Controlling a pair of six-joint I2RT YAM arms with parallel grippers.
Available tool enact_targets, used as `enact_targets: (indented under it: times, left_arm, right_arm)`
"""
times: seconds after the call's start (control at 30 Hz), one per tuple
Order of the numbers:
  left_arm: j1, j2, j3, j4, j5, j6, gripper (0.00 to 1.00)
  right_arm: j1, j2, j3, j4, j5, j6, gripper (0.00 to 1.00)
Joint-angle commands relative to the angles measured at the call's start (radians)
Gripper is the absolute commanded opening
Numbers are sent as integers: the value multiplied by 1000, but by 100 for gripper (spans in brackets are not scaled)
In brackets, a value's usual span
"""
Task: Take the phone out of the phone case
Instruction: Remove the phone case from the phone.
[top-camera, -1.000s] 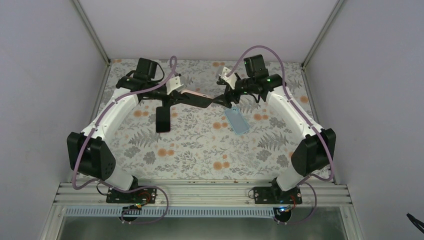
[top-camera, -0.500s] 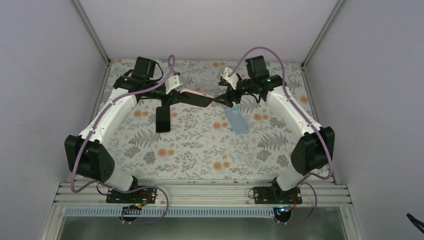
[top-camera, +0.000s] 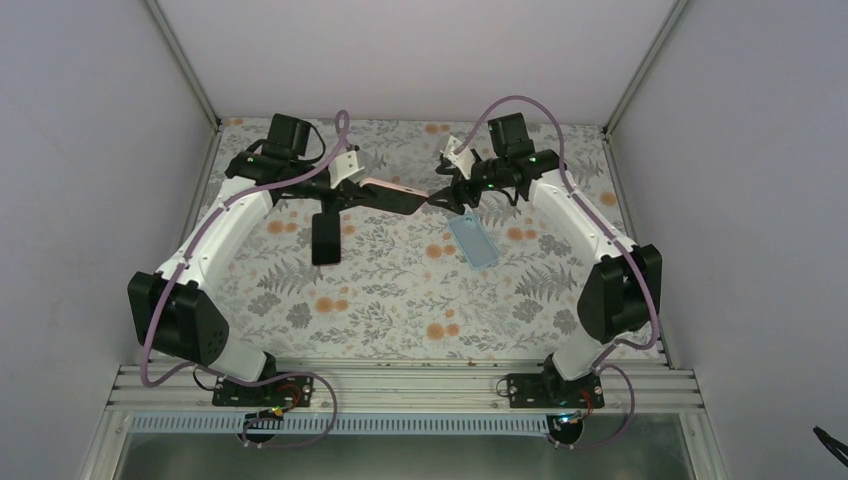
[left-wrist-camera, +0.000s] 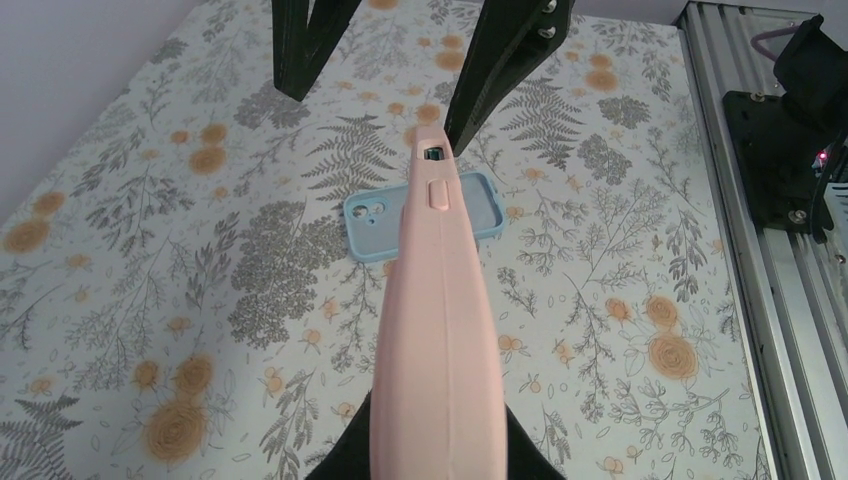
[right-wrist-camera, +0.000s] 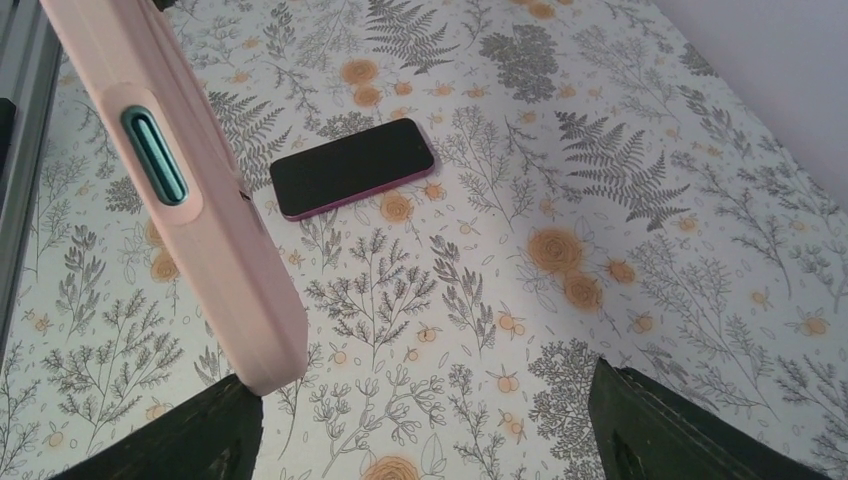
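My left gripper (top-camera: 345, 192) is shut on one end of a pink phone case (top-camera: 392, 194) with the phone in it, held level above the table. In the left wrist view the case (left-wrist-camera: 440, 330) runs edge-up away from the camera. My right gripper (top-camera: 443, 198) is open at the case's far end. In the right wrist view the case's corner (right-wrist-camera: 190, 200) sits just beside my left finger (right-wrist-camera: 200, 440), and the other finger (right-wrist-camera: 680, 430) is far apart from it.
A black phone (top-camera: 325, 240) with a magenta edge lies flat on the floral table, also in the right wrist view (right-wrist-camera: 352, 167). An empty light blue case (top-camera: 473, 241) lies under the right gripper, also in the left wrist view (left-wrist-camera: 375, 222).
The right arm has shifted slightly, its wrist a little lower. The pink case stays in the left gripper in nearly the same place.
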Motion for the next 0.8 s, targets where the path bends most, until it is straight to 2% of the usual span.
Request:
enact_targets:
  times: [0.0, 0.27, 0.77]
  left_arm:
    - [-4, -39, 33, 6, 83, 10, 2]
    - [-16, -36, 31, -65, 126, 53, 2]
    - [-58, -41, 13, -99, 134, 72, 2]
  right_arm:
    - [-25, 46, 30, 27, 9, -9, 83]
    - [-53, 125, 140, 19, 46, -33, 81]
    - [-68, 238, 334, -15, 103, -62, 78]
